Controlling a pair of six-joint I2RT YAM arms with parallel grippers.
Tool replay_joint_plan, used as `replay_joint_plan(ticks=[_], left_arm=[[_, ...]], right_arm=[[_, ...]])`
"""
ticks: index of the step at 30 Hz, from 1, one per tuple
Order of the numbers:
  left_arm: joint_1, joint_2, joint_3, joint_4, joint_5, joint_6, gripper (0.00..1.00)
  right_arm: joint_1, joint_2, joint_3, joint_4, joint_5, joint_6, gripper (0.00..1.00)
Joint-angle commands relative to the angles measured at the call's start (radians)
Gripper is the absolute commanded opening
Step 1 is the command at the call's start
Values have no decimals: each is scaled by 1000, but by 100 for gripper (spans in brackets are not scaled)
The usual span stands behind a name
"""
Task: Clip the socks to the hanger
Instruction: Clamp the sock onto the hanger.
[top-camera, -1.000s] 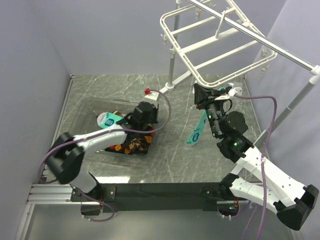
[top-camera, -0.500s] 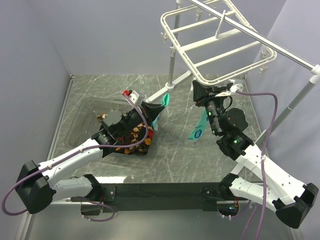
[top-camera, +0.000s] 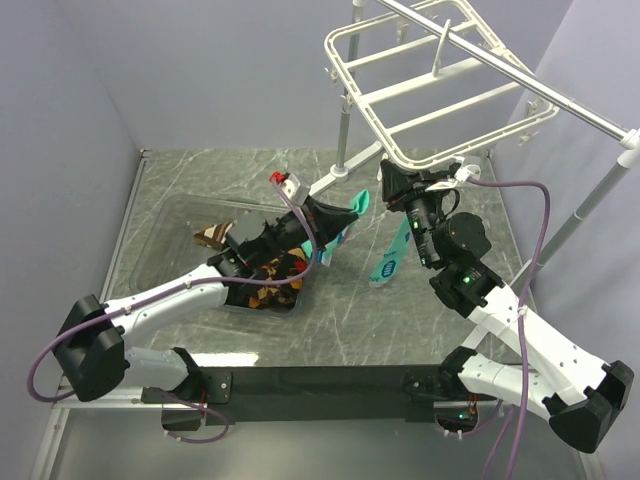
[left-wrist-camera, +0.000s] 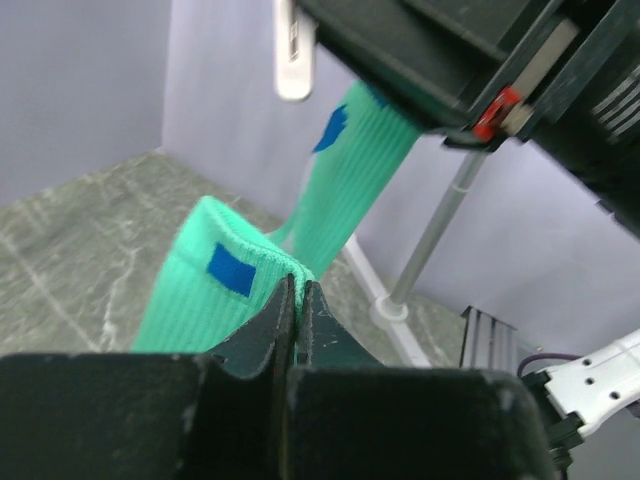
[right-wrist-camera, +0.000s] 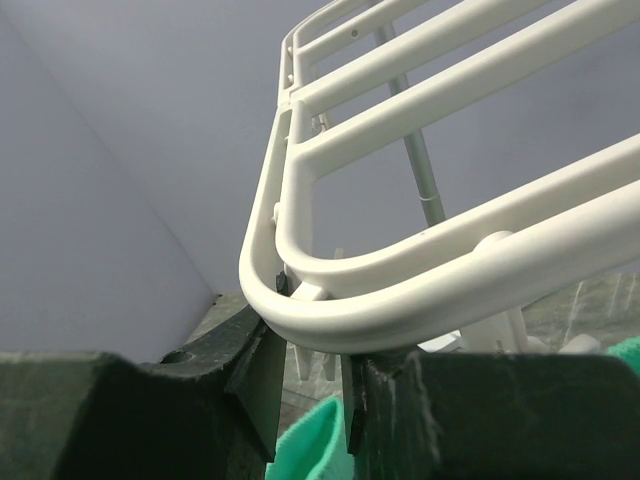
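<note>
At the bottom of the overhead view the two arm bases sit on the black rail, and the grey marbled table (top-camera: 350, 330) spreads upward from them. Left of centre lies a clear tray (top-camera: 160, 215) holding argyle socks (top-camera: 268, 290), one of them apart near the tray's upper left. Just above the tray's right end, the left gripper (top-camera: 335, 222) is raised off the table with its jaws pressed tight together on a mint-green sock (top-camera: 352, 208); its wrist view shows the folded fabric and a blue patch pinched right at the fingertips. Right of centre, the right gripper (top-camera: 393, 180) points up at the lower corner of the hanger (top-camera: 358, 98). Its jaws stand narrow, with a clip of the hanger most likely between them, and a second mint-green sock (top-camera: 392, 255) dangles from the hanger behind it. In its wrist view the hanger's curved white rim crosses just above the fingertips; I cannot tell whether they touch. The hanger fills the upper right, hooked on a slanting silver rail (top-camera: 560, 105), with the stand's upright pole (top-camera: 343, 135) beyond.
</note>
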Motion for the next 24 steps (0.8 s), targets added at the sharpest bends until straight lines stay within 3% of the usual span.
replay_joint_plan(ticks=[1,24], left_arm=[[-20,17,85,98,18,-30,1],[-50,91,214,98,19,-11,1]], right_arm=[[-10,-2,28,37,1,-4,0],[-9,-32,-21,66,10,-22,0]])
